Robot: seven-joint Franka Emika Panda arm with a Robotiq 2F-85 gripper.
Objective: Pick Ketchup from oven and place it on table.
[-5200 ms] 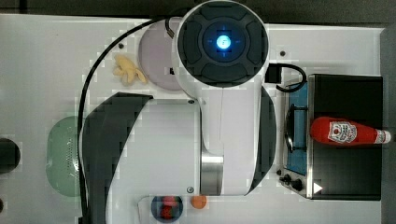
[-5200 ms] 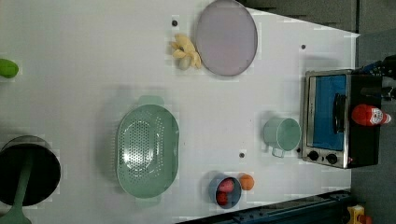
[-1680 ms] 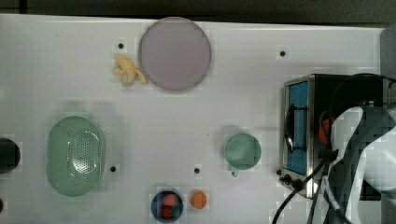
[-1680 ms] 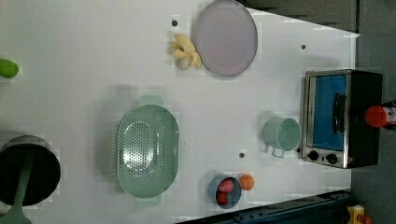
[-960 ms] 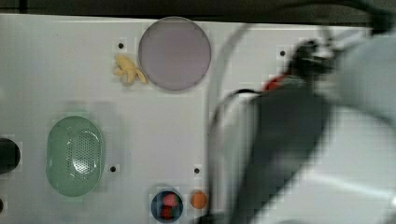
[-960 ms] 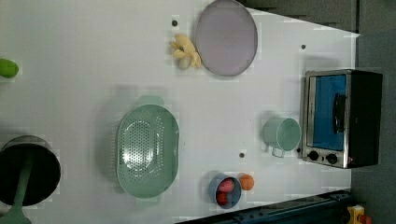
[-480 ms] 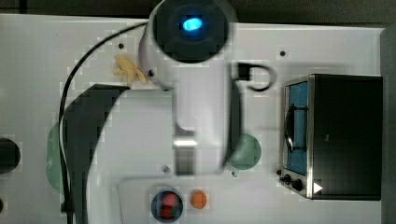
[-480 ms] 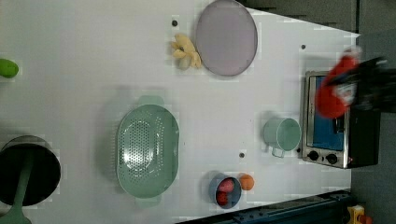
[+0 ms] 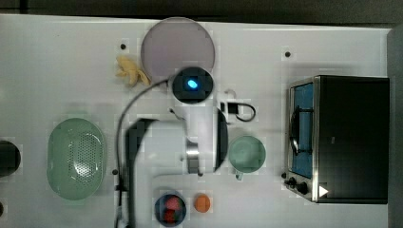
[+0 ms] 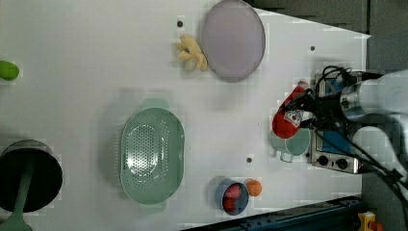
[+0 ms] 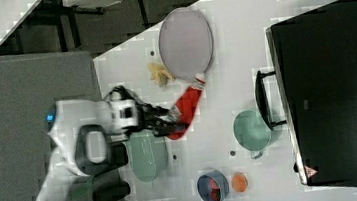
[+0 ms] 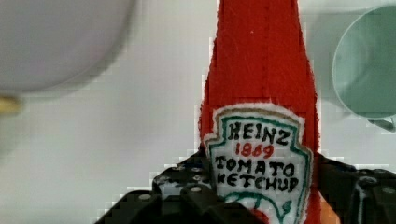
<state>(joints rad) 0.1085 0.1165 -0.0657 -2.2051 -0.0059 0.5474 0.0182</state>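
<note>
White table (image 9: 57,61) with a few black dots, dark floor past its edges. Franka arm (image 9: 195,137) is over mid-table. Toaster oven (image 9: 351,137) sits well off to the top view's right of the claw: black top, blue glass door, two knobs.

Ketchup (image 11: 187,107) is out of the oven, in the air above the table, tilted. Claw (image 11: 171,119) is pinching the bottle's lower body, one finger on each side; neck and white cap point away from the wrist toward the lilac plate (image 11: 185,43).

Near the claw: green mug (image 10: 291,142) just beside the bottle base in the left view, peeled banana (image 9: 129,71) next to the plate. Further off: green colander (image 9: 76,159), small blue bowl (image 9: 170,209) with red fruit, orange ball (image 9: 202,203) beside it.

Label in wrist view reads "HEINZ 1869 TOMATO KETCHUP" (image 12: 257,163).
</note>
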